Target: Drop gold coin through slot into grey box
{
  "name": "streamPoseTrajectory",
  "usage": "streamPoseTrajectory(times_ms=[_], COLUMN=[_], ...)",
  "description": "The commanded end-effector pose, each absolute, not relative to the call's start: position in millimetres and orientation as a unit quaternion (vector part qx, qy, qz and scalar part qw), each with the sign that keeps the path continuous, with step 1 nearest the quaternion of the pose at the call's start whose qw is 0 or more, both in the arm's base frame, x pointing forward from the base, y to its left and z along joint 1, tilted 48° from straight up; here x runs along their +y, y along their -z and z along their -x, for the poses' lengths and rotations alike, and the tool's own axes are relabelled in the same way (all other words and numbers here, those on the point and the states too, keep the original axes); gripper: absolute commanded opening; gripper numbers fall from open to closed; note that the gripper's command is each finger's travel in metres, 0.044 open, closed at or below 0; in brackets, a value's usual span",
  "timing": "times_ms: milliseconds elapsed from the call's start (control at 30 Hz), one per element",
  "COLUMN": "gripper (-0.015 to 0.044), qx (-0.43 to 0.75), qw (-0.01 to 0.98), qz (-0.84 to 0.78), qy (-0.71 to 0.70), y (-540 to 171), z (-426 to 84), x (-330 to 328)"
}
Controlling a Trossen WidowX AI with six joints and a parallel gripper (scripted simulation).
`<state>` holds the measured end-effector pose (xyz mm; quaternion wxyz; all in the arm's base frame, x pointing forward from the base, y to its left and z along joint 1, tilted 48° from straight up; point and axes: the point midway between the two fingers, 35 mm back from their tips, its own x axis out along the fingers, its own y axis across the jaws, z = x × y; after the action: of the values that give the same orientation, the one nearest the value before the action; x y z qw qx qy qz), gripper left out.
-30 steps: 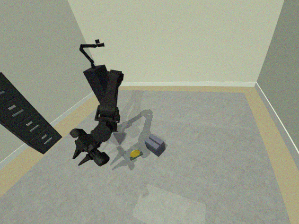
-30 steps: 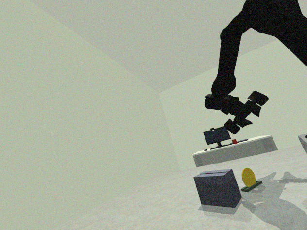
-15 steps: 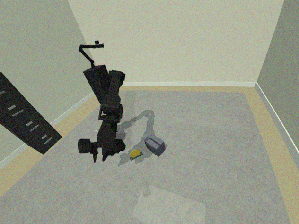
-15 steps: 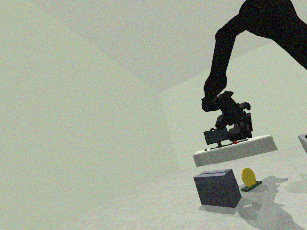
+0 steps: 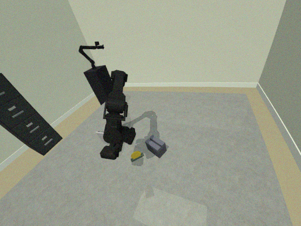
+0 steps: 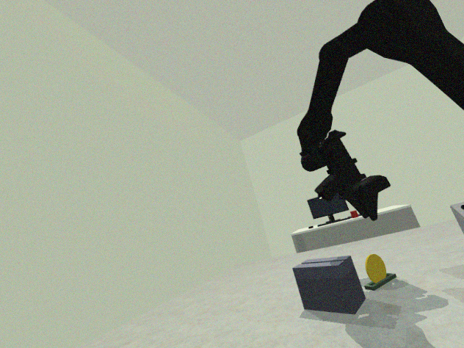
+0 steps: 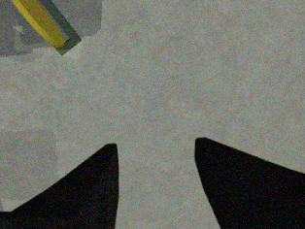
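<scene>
- Coin (image 7: 32, 10) is seen on edge in the green holder (image 7: 65, 29) at the upper left of the wrist frame, its long axis slanting from upper left to lower right.
- The gripper (image 7: 156, 156) is set partly closed with nothing between the fingers; bare floor is seen in the gap, and the coin lies well apart, up and left.
- In the exterior frame the grey box (image 6: 327, 283) is placed just left of the coin (image 6: 375, 268), with the gripper (image 6: 368, 213) held above both.

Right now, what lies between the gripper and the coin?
Only bare grey floor: in the wrist view, nothing sits between the gripper and the coin in its holder.
</scene>
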<state>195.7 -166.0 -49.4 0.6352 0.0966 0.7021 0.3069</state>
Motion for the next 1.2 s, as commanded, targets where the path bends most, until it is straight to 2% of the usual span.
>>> streamPoseTrajectory(times_ms=[0, 467, 633, 1167], gripper=[0.0161, 0.0161, 0.0161, 0.0161], qx=[0.498, 0.498, 0.498, 0.498], qw=[0.696, 0.696, 0.696, 0.696], qz=[-0.007, -0.007, -0.007, -0.007], qy=[-0.517, -0.517, -0.517, -0.517], y=[11.1, 10.7, 33.3, 48.6], z=[-230.2, -228.6, -227.8, -226.2], x=[-132.5, -132.2, -107.9, -91.1])
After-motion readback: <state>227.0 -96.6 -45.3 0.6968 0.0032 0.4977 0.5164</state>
